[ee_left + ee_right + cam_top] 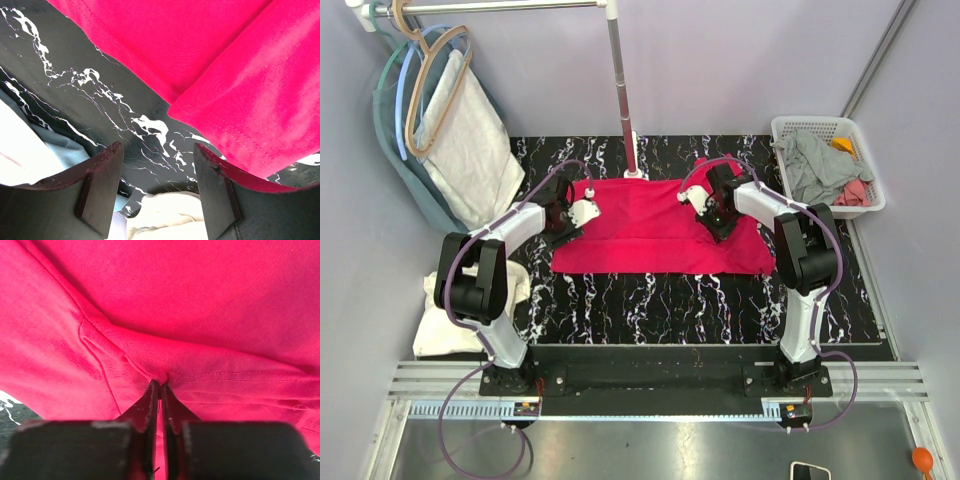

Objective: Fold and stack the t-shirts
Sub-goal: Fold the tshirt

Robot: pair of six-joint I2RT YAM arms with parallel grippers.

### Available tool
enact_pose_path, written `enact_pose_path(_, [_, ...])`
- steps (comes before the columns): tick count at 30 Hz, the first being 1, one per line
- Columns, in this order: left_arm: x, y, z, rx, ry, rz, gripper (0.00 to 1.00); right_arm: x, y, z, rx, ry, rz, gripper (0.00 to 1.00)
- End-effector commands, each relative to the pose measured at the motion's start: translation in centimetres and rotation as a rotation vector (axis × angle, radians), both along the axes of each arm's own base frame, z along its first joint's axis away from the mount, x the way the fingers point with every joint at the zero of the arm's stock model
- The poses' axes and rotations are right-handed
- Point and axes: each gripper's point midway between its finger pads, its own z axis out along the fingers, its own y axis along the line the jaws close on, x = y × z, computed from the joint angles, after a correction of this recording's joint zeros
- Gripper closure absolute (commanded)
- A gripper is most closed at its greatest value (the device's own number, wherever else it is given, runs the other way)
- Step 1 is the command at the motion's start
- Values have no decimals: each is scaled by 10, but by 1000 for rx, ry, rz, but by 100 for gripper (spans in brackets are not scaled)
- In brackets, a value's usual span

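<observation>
Item: red shirt, the landmark for this entry. It lay spread flat on the worktop, wide side toward the arms. At its left edge one layer of cloth lay over another, which read as a sleeve or side already turned in.

Right end effector: clenched on the red shirt, pinching a small ridge of cloth by a stitched seam in the shirt's lower right part.

Left end effector: released, jaws apart at the shirt's left edge with only bare worktop between them. Whether its right finger touched the hem could not be told.

Cream shirt: well left of the red shirt and nearer the arms, bunched at the worktop's edge. Whether it was folded could not be told.

Basket: right of the red shirt and close beside it. It held a grey shirt and a pink shirt, both crumpled, plus a small yellow piece.

Post: stood just behind the red shirt's far edge.

Progress, judged: early. The red shirt was barely begun, with one corner gripped and the other not taken. The main folds were left to do, the basket shirts looked untouched, and no clear stack was in view
</observation>
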Motion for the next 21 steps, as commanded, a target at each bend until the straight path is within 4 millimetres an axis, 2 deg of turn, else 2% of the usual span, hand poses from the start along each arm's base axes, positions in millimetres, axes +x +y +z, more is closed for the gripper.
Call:
enact_pose_path(1, [5,1,1,12,-22,2,37,11,10,9,23,-37,10,97])
enact_pose_path(3, [6,1,1,9,-25,3,37,13,12,11,17,-44,14,100])
enact_pose_path(13, [6,2,2,15,-29,2,37,34,15,43,-13,-112,32,100])
enact_pose_path(21, [8,2,2,17,-34,4,38,53,18,42,-63,-137,56,100])
